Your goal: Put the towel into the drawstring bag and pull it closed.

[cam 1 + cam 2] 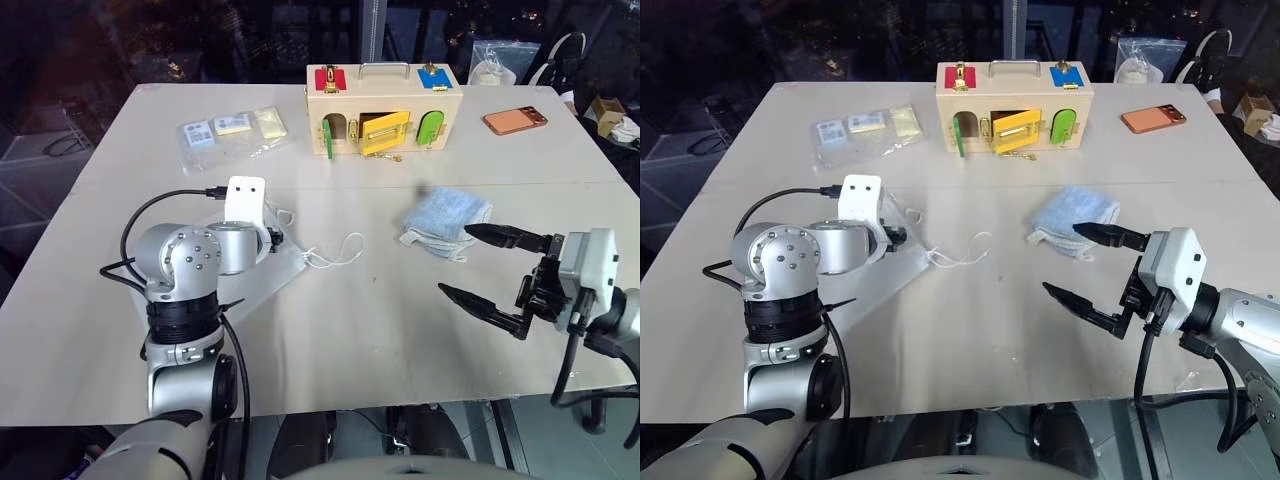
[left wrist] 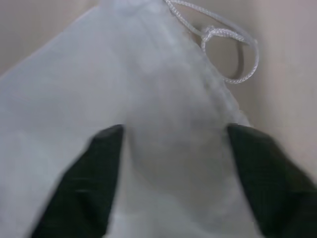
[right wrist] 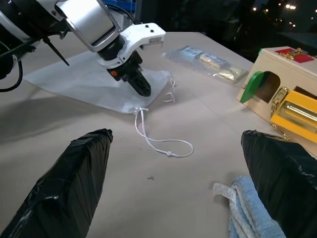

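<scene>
The white drawstring bag (image 3: 84, 79) lies flat at the left of the table, its mouth and cord loops (image 1: 335, 254) toward the middle. My left gripper (image 2: 173, 131) points down onto the bag near the mouth. Its black fingers (image 2: 104, 163) stand apart with a raised fold of fabric between them, and it is closing. The light blue towel (image 1: 447, 222) lies folded right of centre. My right gripper (image 1: 456, 261) hovers open just in front of the towel and holds nothing.
A wooden latch box (image 1: 383, 105) stands at the back centre. A clear plastic bag of packets (image 1: 232, 130) lies at the back left. An orange phone (image 1: 515, 121) lies at the back right, near the table's edge.
</scene>
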Tool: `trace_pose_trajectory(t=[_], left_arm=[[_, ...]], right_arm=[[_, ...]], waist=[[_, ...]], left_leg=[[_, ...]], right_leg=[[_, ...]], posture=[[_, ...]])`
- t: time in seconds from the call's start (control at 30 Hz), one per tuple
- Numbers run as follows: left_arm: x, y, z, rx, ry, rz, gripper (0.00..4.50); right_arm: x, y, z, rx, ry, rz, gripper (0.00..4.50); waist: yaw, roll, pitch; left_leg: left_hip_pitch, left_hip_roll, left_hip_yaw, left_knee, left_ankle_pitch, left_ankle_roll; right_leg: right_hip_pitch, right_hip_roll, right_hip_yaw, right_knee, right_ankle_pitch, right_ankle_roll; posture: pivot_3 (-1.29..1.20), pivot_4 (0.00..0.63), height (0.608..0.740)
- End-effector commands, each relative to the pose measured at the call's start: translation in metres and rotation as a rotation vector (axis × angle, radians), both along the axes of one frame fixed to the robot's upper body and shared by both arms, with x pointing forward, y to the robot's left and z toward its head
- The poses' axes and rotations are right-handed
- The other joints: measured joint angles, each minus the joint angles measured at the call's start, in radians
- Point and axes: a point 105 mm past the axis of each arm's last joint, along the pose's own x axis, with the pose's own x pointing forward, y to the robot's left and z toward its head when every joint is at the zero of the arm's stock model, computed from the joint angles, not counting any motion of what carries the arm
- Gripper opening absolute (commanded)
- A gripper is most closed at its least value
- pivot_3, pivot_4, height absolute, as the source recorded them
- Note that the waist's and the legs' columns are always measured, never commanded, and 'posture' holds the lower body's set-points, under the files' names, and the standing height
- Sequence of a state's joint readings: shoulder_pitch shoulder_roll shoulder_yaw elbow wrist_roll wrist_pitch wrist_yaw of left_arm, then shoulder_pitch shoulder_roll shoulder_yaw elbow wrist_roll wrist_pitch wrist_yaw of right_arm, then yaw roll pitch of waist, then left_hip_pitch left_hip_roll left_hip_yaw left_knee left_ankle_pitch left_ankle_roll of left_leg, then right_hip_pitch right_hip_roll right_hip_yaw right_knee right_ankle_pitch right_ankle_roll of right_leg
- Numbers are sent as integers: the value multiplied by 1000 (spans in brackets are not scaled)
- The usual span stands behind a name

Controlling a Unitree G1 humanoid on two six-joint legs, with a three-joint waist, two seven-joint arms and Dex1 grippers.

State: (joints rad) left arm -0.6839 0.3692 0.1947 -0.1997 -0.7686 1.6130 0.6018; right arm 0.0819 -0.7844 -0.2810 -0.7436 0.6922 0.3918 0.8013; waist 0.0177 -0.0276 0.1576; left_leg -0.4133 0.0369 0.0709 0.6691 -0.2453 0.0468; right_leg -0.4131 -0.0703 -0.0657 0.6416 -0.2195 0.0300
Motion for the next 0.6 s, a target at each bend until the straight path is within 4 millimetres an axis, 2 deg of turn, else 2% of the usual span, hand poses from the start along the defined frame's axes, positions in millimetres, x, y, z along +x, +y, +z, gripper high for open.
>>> trace_pose_trajectory(t=[0.03,0.13,0.2,0.27,0.33,0.47,0.6], left_arm=[[-1,8,8,37,6,-75,1453],[-3,6,13,64,24,-207,58],[-9,-14,24,72,-24,-486,58],[-12,-21,36,182,-132,-763,58],[-11,-19,45,199,-178,-941,58],[9,-7,62,316,-339,-1213,58],[25,9,62,417,-332,-1390,58]], right_arm=[[-4,2,6,-1,-40,11,4500],[-4,2,4,5,-38,7,4500],[-4,2,3,17,-36,0,4500],[-4,3,1,20,-35,-1,4500],[-4,5,1,24,-38,1,4500],[-4,13,2,43,-52,3,4500],[1,23,-6,32,-55,-43,4500]], waist=[[-2,0,0],[-2,0,0],[-2,0,0],[-3,0,1],[-2,3,0],[7,4,0],[15,4,0]], left_leg=[[0,0,0,0,0,0],[0,0,0,0,0,0],[0,0,1,0,0,0],[0,0,2,-1,0,0],[0,0,4,-1,0,-1],[0,0,3,-1,-2,2],[-2,1,3,0,-3,6]], right_leg=[[0,0,0,0,0,0],[0,0,-1,0,0,0],[-1,0,-2,0,0,0],[-2,0,-3,0,0,-1],[-2,-1,-1,-1,-3,-5],[-2,-2,-3,-2,-3,-6],[-3,0,-3,-2,-3,-6]], posture=[[0,150,740],[0,150,740],[0,150,740],[0,150,740],[0,150,740],[0,150,740],[0,150,740]])
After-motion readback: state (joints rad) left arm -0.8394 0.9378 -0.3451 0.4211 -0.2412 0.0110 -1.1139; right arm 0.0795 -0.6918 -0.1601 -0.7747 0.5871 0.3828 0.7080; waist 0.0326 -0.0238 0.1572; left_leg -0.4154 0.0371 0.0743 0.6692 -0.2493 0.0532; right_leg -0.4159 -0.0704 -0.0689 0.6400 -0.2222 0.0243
